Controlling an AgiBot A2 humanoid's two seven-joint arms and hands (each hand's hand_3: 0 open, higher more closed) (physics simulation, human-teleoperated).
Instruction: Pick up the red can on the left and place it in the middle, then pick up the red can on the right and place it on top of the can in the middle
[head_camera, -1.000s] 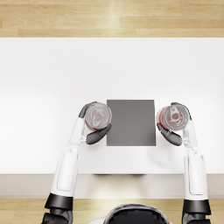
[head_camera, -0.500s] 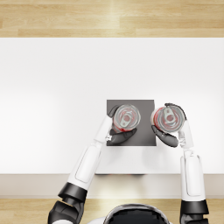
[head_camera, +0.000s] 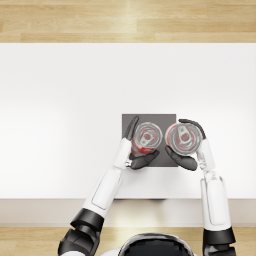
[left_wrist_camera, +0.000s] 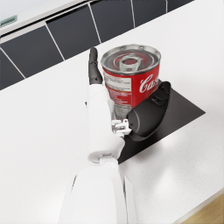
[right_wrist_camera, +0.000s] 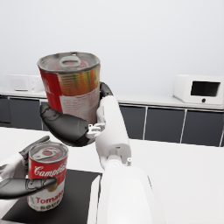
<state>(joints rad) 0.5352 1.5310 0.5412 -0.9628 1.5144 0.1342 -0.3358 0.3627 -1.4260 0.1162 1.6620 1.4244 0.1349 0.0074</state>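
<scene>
Two red cans, "Campbell's Tomato" can (right_wrist_camera: 46, 180) on mat (right_wrist_camera: 76, 205), other can (right_wrist_camera: 72, 85) label unreadable

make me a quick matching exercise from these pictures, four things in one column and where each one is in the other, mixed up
Things:
1. left hand's can
2. right hand's can
3. dark mat
4. microwave

Places or states:
A. flat on the white table
B. on the back counter
C. held up in the air
D. standing on the mat, released

Pairs: 1-D, 2-C, 3-A, 4-B
</scene>
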